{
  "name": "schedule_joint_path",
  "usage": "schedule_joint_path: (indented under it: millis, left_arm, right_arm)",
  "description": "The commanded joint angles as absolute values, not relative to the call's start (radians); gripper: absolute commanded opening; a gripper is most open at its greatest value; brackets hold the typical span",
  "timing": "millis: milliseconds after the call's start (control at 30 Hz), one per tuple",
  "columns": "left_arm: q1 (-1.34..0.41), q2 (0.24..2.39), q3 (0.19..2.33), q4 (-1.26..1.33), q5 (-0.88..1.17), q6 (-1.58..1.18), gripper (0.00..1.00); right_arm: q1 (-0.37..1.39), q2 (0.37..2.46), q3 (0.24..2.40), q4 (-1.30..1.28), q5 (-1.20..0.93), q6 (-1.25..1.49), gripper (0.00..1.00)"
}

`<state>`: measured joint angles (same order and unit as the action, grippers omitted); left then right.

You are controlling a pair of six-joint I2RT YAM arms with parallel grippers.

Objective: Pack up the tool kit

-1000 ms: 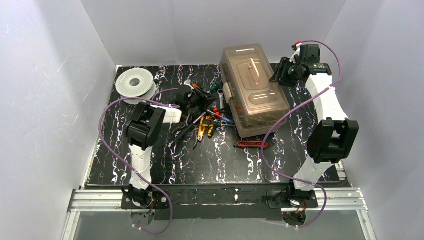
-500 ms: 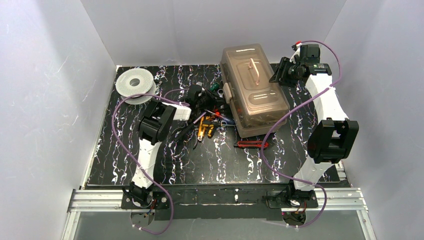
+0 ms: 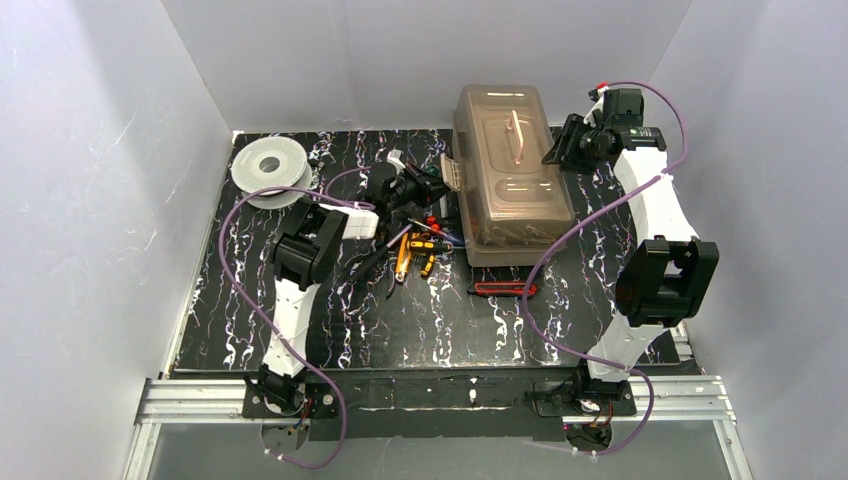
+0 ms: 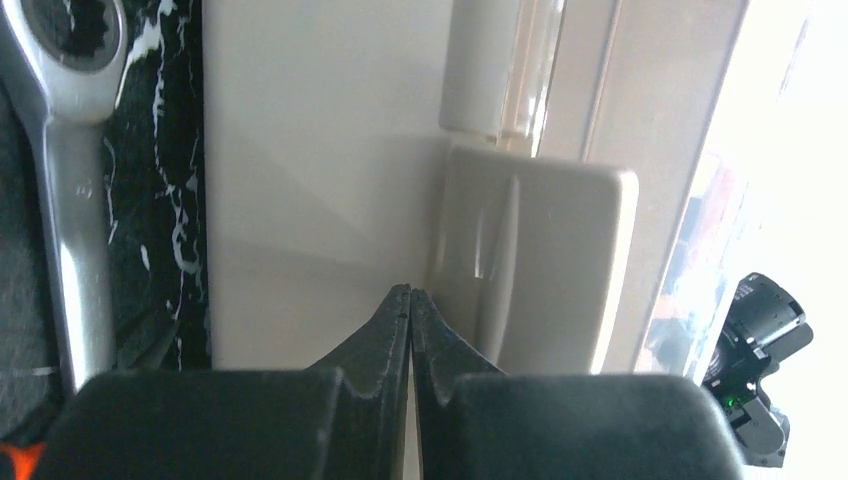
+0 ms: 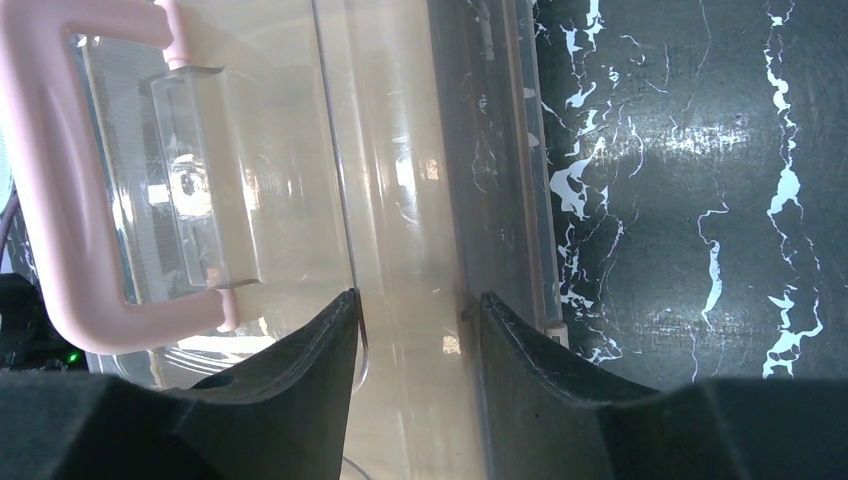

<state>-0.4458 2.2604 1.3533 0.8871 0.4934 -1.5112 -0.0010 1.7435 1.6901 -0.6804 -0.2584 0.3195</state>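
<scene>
The tan toolbox (image 3: 512,190) stands closed at the back right, its smoky lid down and its pink handle (image 3: 517,132) on top. My left gripper (image 3: 436,186) is shut and empty, its tips (image 4: 410,293) against the box's left side wall (image 4: 310,180), right beside the cream latch (image 4: 545,260). A silver wrench (image 4: 68,210) lies on the mat next to the box. My right gripper (image 3: 556,152) is open, its jaws (image 5: 415,312) astride the lid's right rim (image 5: 400,180), near the handle (image 5: 55,200). Yellow-handled pliers (image 3: 412,252) and small screwdrivers (image 3: 433,224) lie left of the box.
A round grey-white spool (image 3: 268,168) sits at the back left. A red-handled tool (image 3: 503,289) lies in front of the toolbox. Purple cables loop over both arms. Grey walls close in the black marbled mat (image 3: 420,320) on three sides.
My left gripper has moved right to the toolbox's side. The toolbox has turned and shifted toward the back, now squarer to the mat. The right arm has barely moved.
</scene>
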Motion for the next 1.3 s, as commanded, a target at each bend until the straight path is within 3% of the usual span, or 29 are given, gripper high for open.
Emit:
schedule_joint_path:
  millis: [0, 167, 433, 500, 633, 667, 767, 900, 1267]
  left_arm:
    - [-0.433, 2.069, 1.276, 0.908, 0.554, -1.470, 0.00]
    - [-0.341, 1.928, 1.076, 0.783, 0.509, -1.336, 0.06]
    - [-0.192, 1.756, 0.960, 0.640, 0.565, -1.174, 0.28]
    - [-0.187, 1.706, 0.967, 0.546, 0.567, -1.096, 0.44]
    - [-0.187, 1.573, 0.950, 0.319, 0.480, -0.961, 0.91]
    - [-0.186, 1.523, 0.935, 0.282, 0.443, -0.936, 0.97]
    - [-0.187, 1.422, 0.901, 0.176, 0.336, -0.862, 0.98]
    - [-0.186, 1.336, 0.853, 0.166, 0.333, -0.834, 0.98]
    - [-0.186, 1.200, 0.715, 0.176, 0.301, -0.786, 0.98]
  right_arm:
    - [0.021, 1.723, 1.671, -0.724, -0.288, 0.328, 0.47]
    - [0.022, 1.705, 1.664, -0.721, -0.274, 0.332, 0.48]
    - [0.021, 1.681, 1.719, -0.760, -0.228, 0.335, 0.49]
    - [0.023, 1.676, 1.749, -0.776, -0.219, 0.332, 0.50]
    - [0.042, 1.657, 1.786, -0.791, -0.194, 0.322, 0.56]
    - [0.052, 1.653, 1.795, -0.792, -0.185, 0.318, 0.59]
    - [0.094, 1.649, 1.834, -0.796, -0.157, 0.300, 0.71]
    - [0.167, 1.661, 1.939, -0.825, -0.084, 0.272, 0.79]
    - [0.265, 1.812, 2.193, -0.912, 0.112, 0.218, 0.79]
